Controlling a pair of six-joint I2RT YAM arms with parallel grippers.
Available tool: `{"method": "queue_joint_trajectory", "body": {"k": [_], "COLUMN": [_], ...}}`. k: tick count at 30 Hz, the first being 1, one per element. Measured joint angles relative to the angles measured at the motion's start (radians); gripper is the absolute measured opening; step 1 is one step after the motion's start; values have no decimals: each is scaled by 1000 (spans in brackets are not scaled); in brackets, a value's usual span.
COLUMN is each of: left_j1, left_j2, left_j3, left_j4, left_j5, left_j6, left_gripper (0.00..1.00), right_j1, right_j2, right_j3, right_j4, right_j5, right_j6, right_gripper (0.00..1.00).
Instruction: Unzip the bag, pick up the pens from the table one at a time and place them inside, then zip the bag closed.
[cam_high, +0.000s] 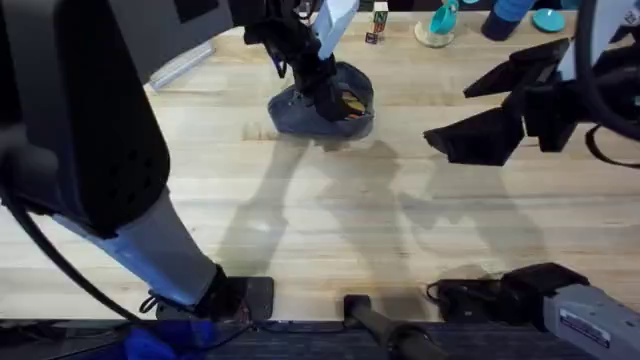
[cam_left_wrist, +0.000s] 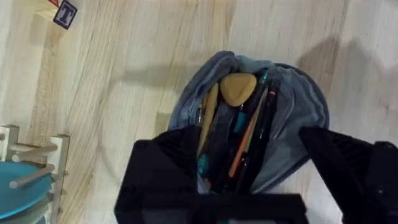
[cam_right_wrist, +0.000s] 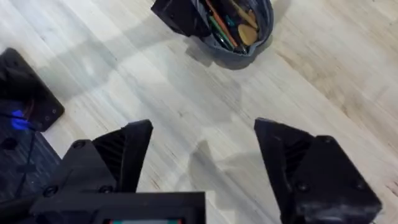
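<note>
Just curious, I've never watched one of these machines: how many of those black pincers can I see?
2. The left pincer is at the far side of the table, over the open bag. The right pincer hangs open above bare wood, to the bag's right.

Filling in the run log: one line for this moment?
bag: unzipped, pens inside | left gripper: open, at bag mouth | right gripper: open, over table

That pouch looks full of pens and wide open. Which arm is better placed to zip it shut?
The left, probably. Its end effector is right at the open bag, with the pens inside just ahead of it. The right end effector hangs open over bare table, well clear of the bag.
</note>
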Motion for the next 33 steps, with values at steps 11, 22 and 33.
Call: {"method": "queue_joint_trajectory", "body": {"k": [11, 22, 33], "left_j1": [0, 0, 0], "left_j2": [0, 0, 0], "left_j3": [113, 392, 529], "left_j4": [-41, -293, -362], "left_j5": [-2, -93, -219], "left_j6": [-86, -172, -349], "left_gripper": [995, 994, 993], "right_j1": [0, 0, 0], "right_j2": [0, 0, 0], "right_j3": [0, 0, 0], "right_j4": [0, 0, 0], "right_j5": [0, 0, 0], "right_j6": [0, 0, 0], "right_gripper": [996, 996, 996]}}
